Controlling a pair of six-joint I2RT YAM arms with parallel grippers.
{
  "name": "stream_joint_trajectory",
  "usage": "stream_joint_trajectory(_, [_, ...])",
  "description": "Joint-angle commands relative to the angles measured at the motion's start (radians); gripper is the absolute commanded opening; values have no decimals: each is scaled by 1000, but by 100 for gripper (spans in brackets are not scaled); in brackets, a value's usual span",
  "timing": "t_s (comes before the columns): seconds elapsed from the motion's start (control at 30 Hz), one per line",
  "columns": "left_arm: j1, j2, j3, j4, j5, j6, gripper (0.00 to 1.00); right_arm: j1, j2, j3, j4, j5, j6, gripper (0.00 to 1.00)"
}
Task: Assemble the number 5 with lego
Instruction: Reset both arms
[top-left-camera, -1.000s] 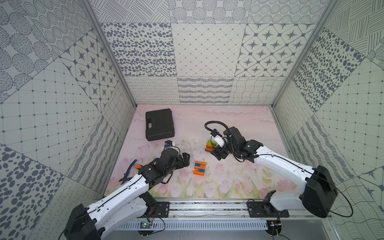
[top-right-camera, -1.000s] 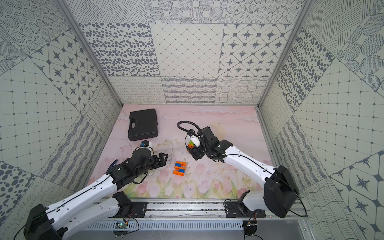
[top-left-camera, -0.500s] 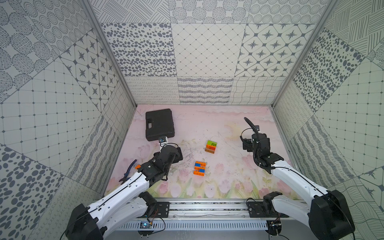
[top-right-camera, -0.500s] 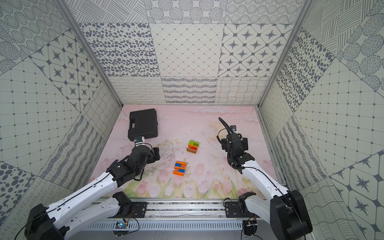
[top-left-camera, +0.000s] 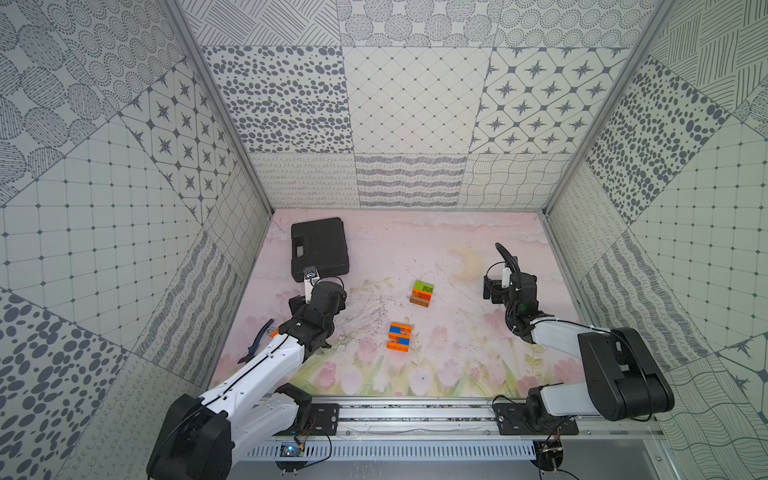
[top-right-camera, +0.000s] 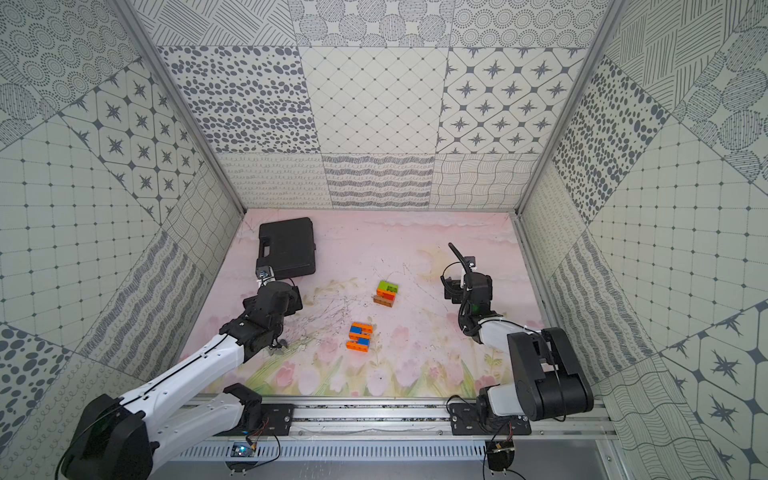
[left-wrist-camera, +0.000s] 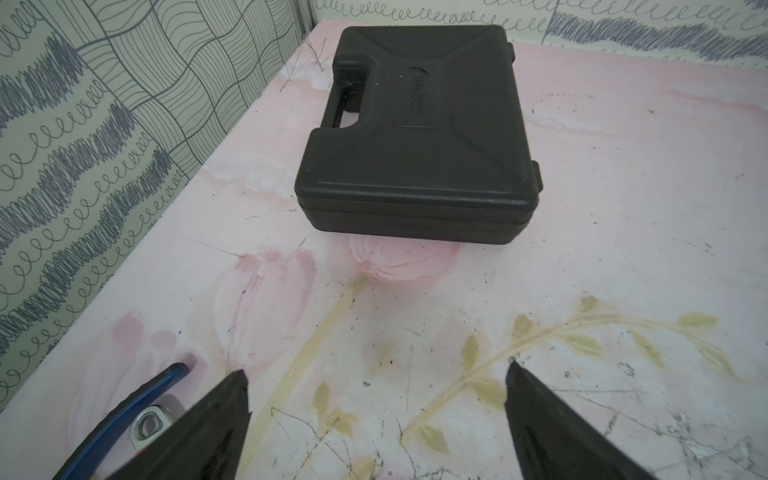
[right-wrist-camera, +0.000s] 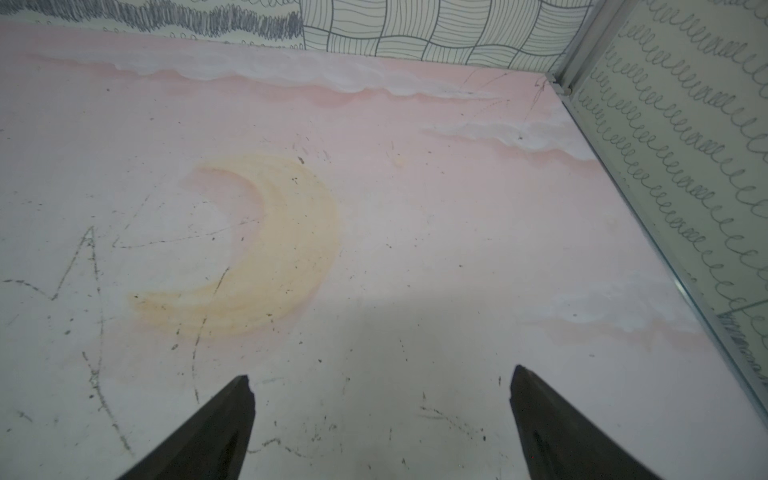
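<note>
Noted spread wide, nothing held: left gripper (left-wrist-camera: 376, 370), right gripper (right-wrist-camera: 379, 372). Studded orange-blue lego (top-left-camera: 399, 336) is ringed by scratched mat (right-wrist-camera: 415, 208); moulded black case (left-wrist-camera: 419, 137) is seen near a wall.

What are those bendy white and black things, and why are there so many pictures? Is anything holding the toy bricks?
Those are two robot arms, the left arm and the right arm. Each ends in a two-finger pincer called a gripper.

Two pictures come from two cameras high above, looking down on the whole pink table. The other two come from little cameras on the arms' wrists. The black points you see there are the fingers of the left gripper and the right gripper. Both are open and hold nothing.

On the table lie an orange-and-blue lego piece that looks like a 5, a green, orange and brown lego clump, a black case and a blue-handled tool.
</note>
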Motion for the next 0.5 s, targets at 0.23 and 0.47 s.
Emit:
stream_joint_trajectory(0.23, [133,142,-98,472,81,224,99,-88,90,-23,250,-163,20,99])
stream_joint_trajectory(0.47, [218,346,-134,811,239,288,99,-90,91,-18,245,-152,24,99])
